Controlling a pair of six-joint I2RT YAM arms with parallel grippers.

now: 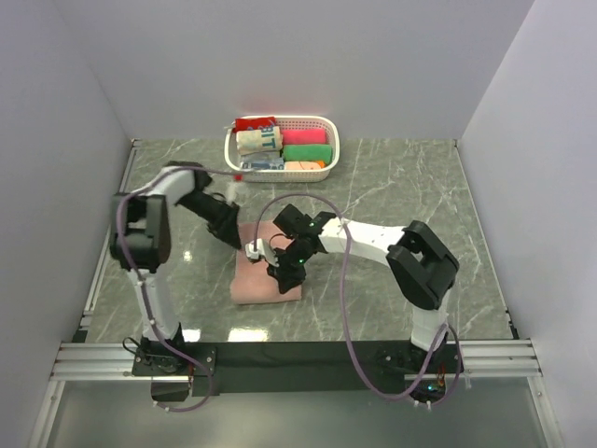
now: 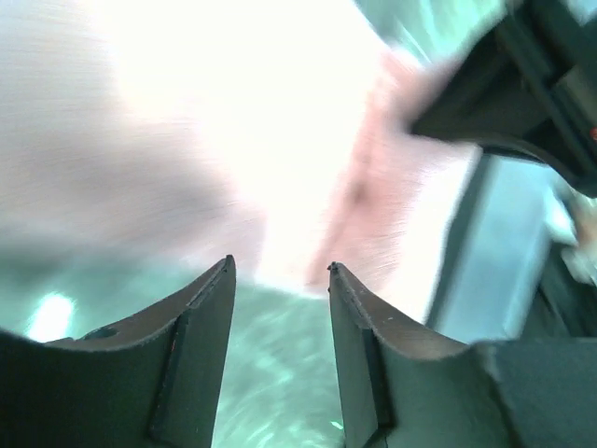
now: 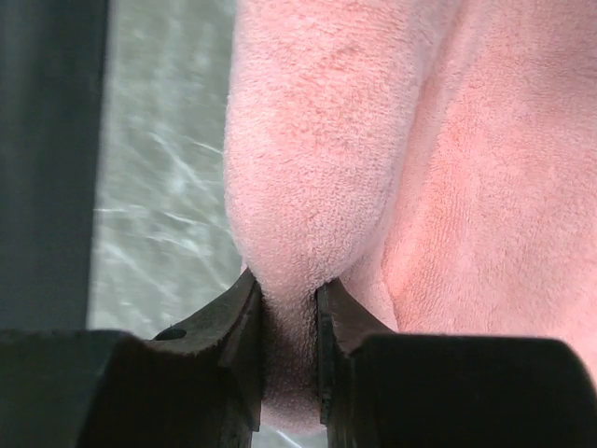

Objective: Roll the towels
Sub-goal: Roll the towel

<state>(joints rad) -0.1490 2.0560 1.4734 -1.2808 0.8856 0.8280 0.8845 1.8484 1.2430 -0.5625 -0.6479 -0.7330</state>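
Observation:
The salmon-pink towel [image 1: 262, 284] lies folded on the marble table between the two arms. In the right wrist view a thick fold of the towel [image 3: 326, 140] bulges out from between the jaws, and my right gripper [image 3: 289, 301] is shut on it. From above, the right gripper [image 1: 281, 271] sits over the towel's right half. My left gripper [image 2: 280, 273] is open with only table between its fingers; the towel [image 2: 373, 187] is blurred just beyond the tips. In the top view the left gripper [image 1: 246, 245] hovers at the towel's far left edge.
A white plastic basket [image 1: 331, 140] stands at the back of the table, holding rolled cloths in red, green, magenta and cream with blue letters. White walls close in the table on three sides. Both arm bases are at the near edge.

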